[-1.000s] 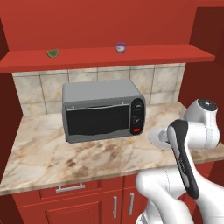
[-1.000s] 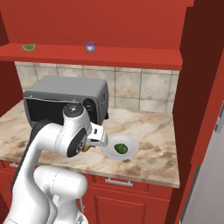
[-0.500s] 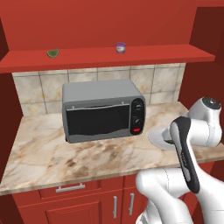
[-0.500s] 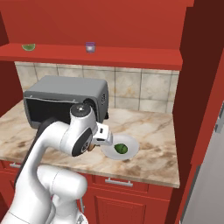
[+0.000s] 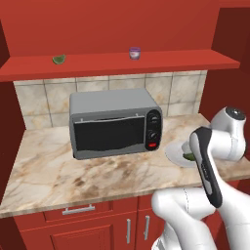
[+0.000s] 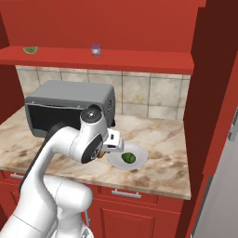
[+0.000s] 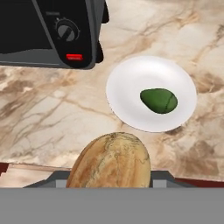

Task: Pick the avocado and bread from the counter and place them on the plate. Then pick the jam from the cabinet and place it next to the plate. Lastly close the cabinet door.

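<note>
The tan-brown bread [image 7: 109, 159] sits between the fingers of my gripper [image 7: 109, 177], which is shut on it; the loaf hides the fingertips. The hand hovers over the marble counter [image 5: 73, 176], just left of the round pale plate [image 7: 131, 83] as seen from the right base. On that plate lies the dark green avocado [image 7: 159, 100], also visible as a small green lump [image 6: 128, 158]. The purple jam [image 5: 135, 52] stands on the red shelf of the cabinet [image 5: 146, 62]. My forearm partly covers the plate [image 5: 173, 154] in the left base view.
A grey toaster oven [image 5: 114, 124] stands on the counter left of the plate. A pale green wedge [image 5: 59, 59] lies at the shelf's left end. A tall red panel [image 6: 211, 93] rises at the counter's right end. Red drawers run below the worktop.
The hand, still carrying the bread, has drifted slightly right toward the plate. The avocado, plate and jam have stayed put.
</note>
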